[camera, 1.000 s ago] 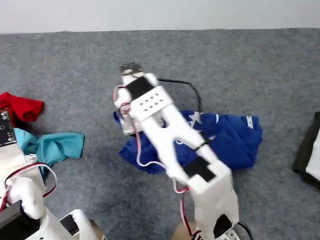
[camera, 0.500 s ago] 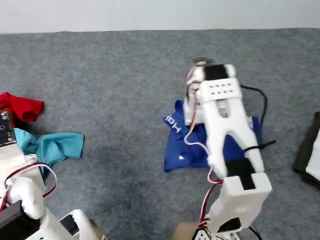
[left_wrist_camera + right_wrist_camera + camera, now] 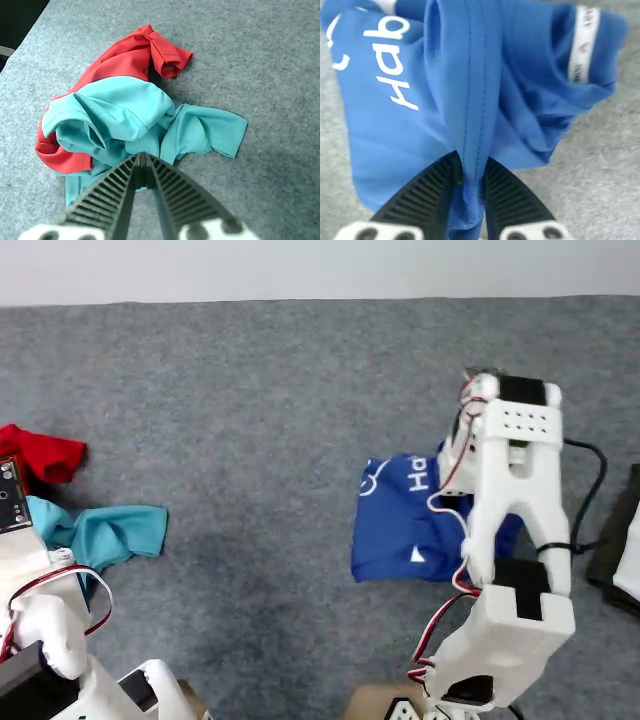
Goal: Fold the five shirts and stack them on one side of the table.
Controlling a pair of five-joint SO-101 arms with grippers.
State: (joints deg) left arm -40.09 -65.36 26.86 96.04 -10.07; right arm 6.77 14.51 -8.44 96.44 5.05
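Observation:
A blue shirt (image 3: 410, 520) with white print lies folded over on the grey table, right of centre. My right gripper (image 3: 470, 175) is shut on a raised fold of the blue shirt (image 3: 465, 90), and the right arm (image 3: 510, 500) stands above it. At the left edge a teal shirt (image 3: 110, 532) lies crumpled beside a red shirt (image 3: 40, 455). My left gripper (image 3: 144, 167) is shut with nothing in it, well above the teal shirt (image 3: 125, 120), which overlaps the red shirt (image 3: 135, 55).
A dark garment with a white one (image 3: 618, 540) lies at the table's right edge. The grey felt table (image 3: 250, 390) has free room across its middle and back. The left arm's base (image 3: 50, 650) fills the front left corner.
My right arm has swung from the table's middle to the right, dragging the gripped blue shirt edge over so the shirt is folded and shifted rightward. The left arm has kept still.

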